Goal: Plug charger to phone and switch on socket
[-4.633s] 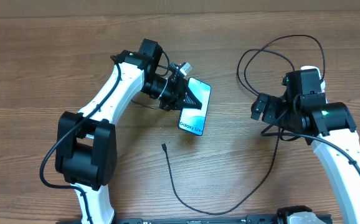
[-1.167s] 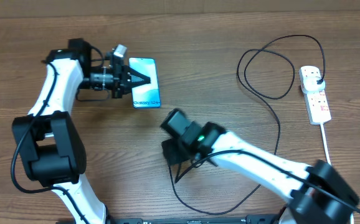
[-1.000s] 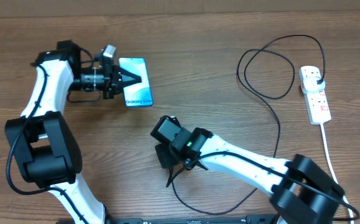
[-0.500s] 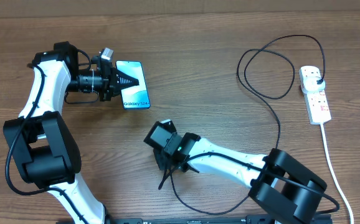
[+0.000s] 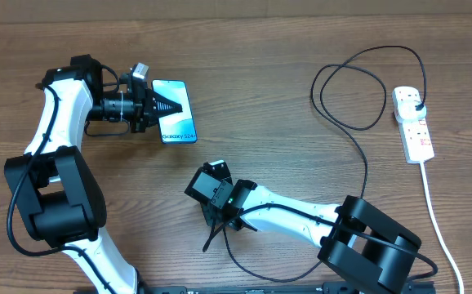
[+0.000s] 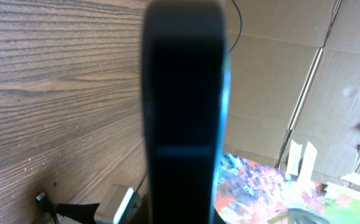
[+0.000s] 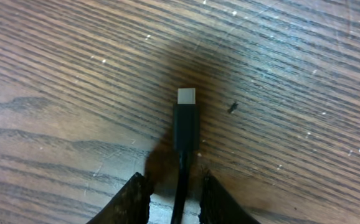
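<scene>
My left gripper [image 5: 164, 107] is shut on the left edge of the phone [image 5: 179, 114], whose blue screen faces up at the upper left. In the left wrist view the phone [image 6: 183, 112] shows edge-on as a dark bar. The charger [image 5: 365, 175] loops across the table from its plug in the socket [image 5: 412, 124] at the far right. Its connector tip [image 7: 185, 121] lies on the wood just ahead of my right gripper [image 7: 179, 202]. The thin cable runs between the two fingers with a gap on each side. In the overhead view the right gripper [image 5: 217, 222] is below the phone.
The socket's white cord [image 5: 437, 220] runs down the right side to the near edge. A wide cable loop [image 5: 350, 90] lies at upper right. Both arms' bases stand at the near edge. Cardboard [image 6: 273, 106] rises behind the table.
The right arm has slid left and toward the near edge, its jaws narrowing around the cable end. The left arm drew the phone left, then held still.
</scene>
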